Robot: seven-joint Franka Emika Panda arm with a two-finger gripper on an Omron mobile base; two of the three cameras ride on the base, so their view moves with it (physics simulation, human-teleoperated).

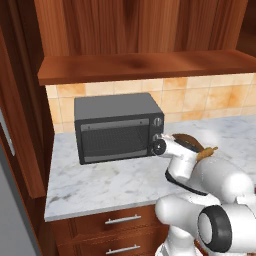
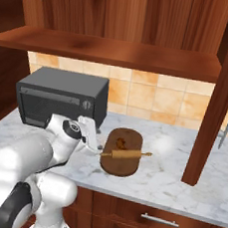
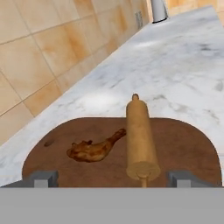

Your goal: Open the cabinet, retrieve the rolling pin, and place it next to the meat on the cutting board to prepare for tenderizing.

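The rolling pin (image 3: 140, 136) is laid on the cutting board (image 3: 188, 144), just beside the meat (image 3: 94, 148). Its long axis runs straight ahead between the spread, empty fingertips of the gripper (image 3: 113, 178).

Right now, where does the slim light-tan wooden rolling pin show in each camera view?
Left base view: slim light-tan wooden rolling pin, right of centre, mostly hidden behind the white arm.
Right base view: centre, lying across the dark-brown oval cutting board.
Hand view: centre, beside the orange-brown meat.
Shared landmark: the cutting board.
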